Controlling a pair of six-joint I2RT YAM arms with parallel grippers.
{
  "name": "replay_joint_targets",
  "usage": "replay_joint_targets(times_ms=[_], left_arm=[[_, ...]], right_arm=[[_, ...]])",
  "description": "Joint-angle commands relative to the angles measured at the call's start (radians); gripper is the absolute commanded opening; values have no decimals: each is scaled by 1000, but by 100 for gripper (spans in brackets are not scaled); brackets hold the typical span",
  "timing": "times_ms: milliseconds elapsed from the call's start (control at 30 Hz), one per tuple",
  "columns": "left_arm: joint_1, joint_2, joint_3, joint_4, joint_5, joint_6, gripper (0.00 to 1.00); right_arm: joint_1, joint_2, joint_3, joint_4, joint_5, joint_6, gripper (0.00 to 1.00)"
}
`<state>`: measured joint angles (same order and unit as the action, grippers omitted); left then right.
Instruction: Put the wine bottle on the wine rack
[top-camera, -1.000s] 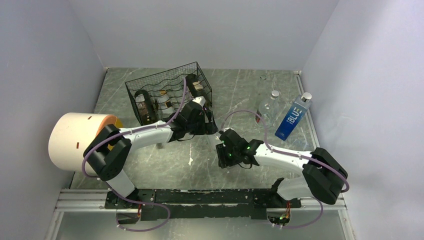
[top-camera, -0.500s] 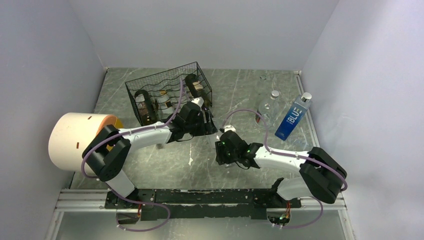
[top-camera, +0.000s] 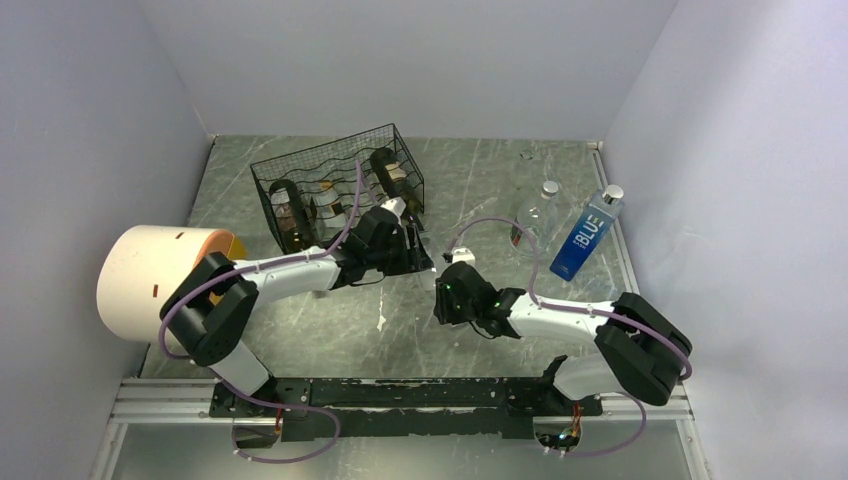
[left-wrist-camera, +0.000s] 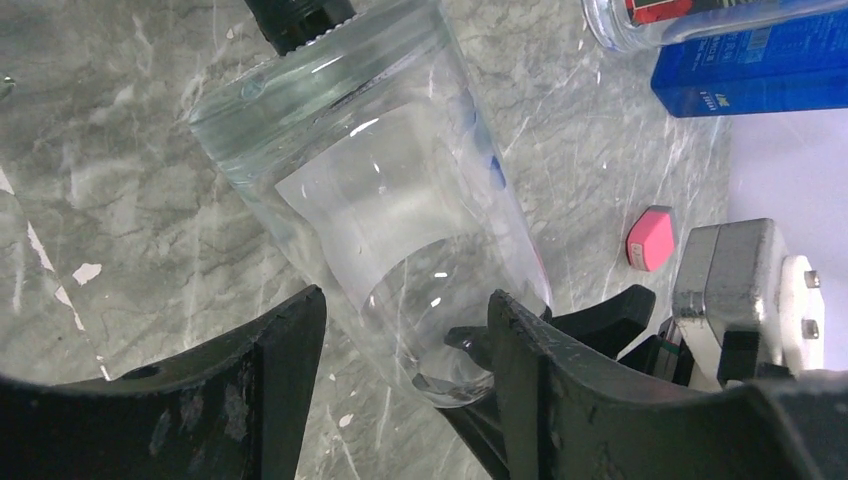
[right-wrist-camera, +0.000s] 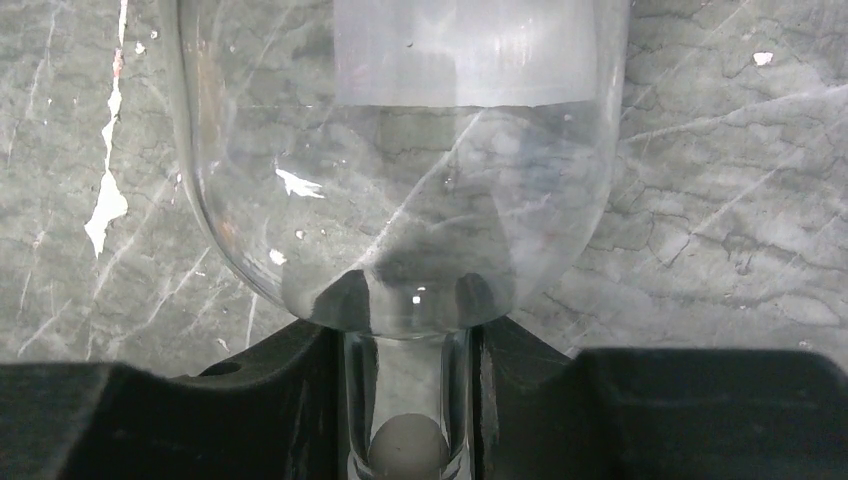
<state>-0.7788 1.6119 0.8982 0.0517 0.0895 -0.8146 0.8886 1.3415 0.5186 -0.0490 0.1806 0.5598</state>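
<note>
Grey marbled counter (top-camera: 480, 175). Cream cylinder (top-camera: 150, 280), left side. Blue bottle (top-camera: 585, 238) beside clear plastic bottle (top-camera: 533, 215), right. Pink eraser-like block (left-wrist-camera: 651, 238).

Three dark bottles are lying in the one black wire wine rack (top-camera: 335, 192) at the back left of the marble table (top-camera: 470, 180): one (top-camera: 285, 210) at the rack's left end, one (top-camera: 328, 206) beside it, and one (top-camera: 393, 175) at the rack's right end. Right of the rack, one clear wine bottle (left-wrist-camera: 380, 210) is held by its neck in the right gripper. Farther right of the rack, two water bottles are standing: one clear bottle (top-camera: 535, 215) and one blue bottle (top-camera: 585, 235). One large white cylinder (top-camera: 150, 280) is lying left of and nearer than the rack. One small pink object (left-wrist-camera: 651, 238) is lying on the table.
</note>
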Motion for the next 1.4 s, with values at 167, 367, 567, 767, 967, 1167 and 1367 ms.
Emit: replay_joint_targets(times_ms=[167, 367, 567, 767, 967, 1167, 1367], left_arm=[[3, -123, 17, -97, -105, 79, 69], [2, -224, 49, -158, -190, 132, 73], [3, -344, 53, -199, -280, 166, 77], [2, -454, 48, -256, -332, 176, 80], [3, -561, 52, -322, -410, 205, 83], [2, -639, 164, -445, -557, 247, 89], [2, -708, 188, -484, -676, 268, 97]], right_arm=[[2, -121, -32, 10, 5, -68, 0], [1, -273, -51, -11, -6, -90, 0], [3, -386, -40, -60, -27, -109, 0], [3, -482, -32, -73, -59, -112, 0], [1, -531, 26, -95, -76, -138, 0], [2, -436, 192, -75, -96, -138, 0], [1, -227, 412, -14, -65, -162, 0]])
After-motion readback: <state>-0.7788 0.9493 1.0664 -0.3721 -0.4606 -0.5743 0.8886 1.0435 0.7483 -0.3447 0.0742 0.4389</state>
